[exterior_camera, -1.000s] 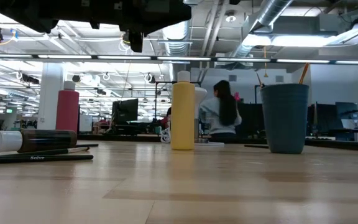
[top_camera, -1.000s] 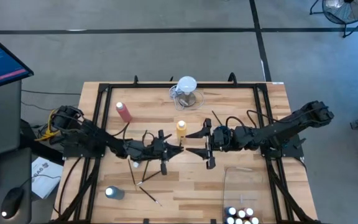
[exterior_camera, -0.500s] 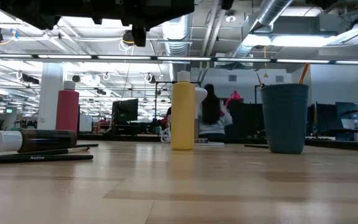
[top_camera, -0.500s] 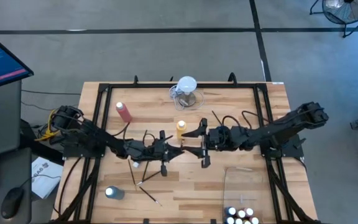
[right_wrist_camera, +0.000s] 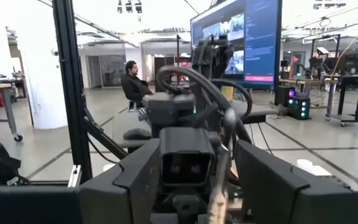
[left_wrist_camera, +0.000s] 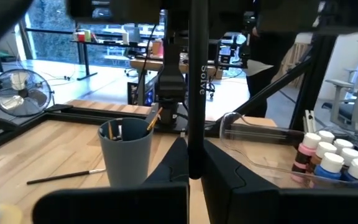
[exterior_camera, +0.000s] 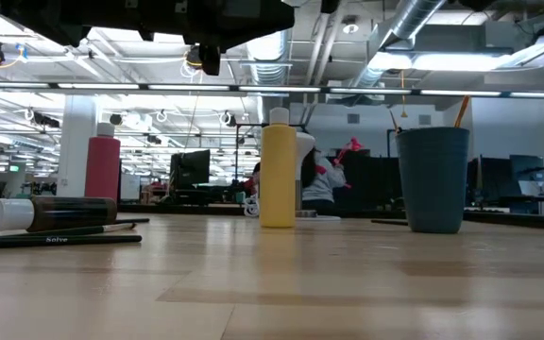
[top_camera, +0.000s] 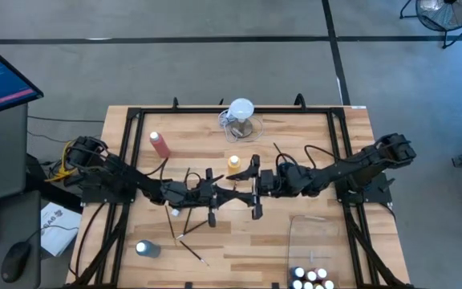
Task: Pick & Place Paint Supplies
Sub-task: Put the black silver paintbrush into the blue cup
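left claw: the left claw (left_wrist_camera: 194, 173) is clamped shut on a thin dark paintbrush (left_wrist_camera: 195, 74), which stands upright between its fingers. In the high view it sits mid-table (top_camera: 228, 193), pointing at the other arm.

why held like that: looks to me like a hand-off pose. With the brush crosswise to the claw, the shaft sticks out on both sides of the fingers, so there's free shaft for the other claw to take.

right claw: the right claw (top_camera: 254, 189) is half open with nothing in it, nose to nose with the left one and just beside it. Its two fingers are spread either side of the line between the arms.

clear bin: the bin (top_camera: 297, 233) is on the right arm's side near the front edge, with small white-capped bottles (top_camera: 311, 278) already in it. Probably why the brush goes to the right arm.

left to sort: the yellow bottle (top_camera: 234, 164) just behind the claws, the pink-red bottle (top_camera: 160, 144) toward the back left, and loose brushes (top_camera: 192, 250) in front of the left arm.

other stuff: a grey cup (top_camera: 147, 249) of brushes by the right arm, a white-globed lamp (top_camera: 241, 120) at the back edge.

watch out: the right claw needs to close on the shaft, not on the left fingers.
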Controlling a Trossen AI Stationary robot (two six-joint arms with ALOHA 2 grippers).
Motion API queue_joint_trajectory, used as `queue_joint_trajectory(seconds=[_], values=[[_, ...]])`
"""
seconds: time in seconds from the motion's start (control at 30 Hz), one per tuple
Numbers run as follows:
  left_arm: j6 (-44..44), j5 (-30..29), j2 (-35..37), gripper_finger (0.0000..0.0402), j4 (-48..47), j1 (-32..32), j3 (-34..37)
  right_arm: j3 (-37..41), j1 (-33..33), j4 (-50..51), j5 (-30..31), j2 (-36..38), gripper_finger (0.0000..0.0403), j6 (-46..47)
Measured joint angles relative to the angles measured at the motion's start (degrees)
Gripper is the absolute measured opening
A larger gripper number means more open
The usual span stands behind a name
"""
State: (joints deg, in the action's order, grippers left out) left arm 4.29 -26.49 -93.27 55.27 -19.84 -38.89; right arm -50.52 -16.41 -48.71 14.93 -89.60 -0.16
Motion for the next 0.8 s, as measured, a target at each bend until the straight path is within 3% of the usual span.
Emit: queue_joint_trajectory(seconds=[0.8], values=[[0.0, -0.5, 0.2, 0.0001, -2.6, -0.2, 0.1, 0.0, -2.4, 8.4, 0.3, 4.6, 0.0084, -2.9]])
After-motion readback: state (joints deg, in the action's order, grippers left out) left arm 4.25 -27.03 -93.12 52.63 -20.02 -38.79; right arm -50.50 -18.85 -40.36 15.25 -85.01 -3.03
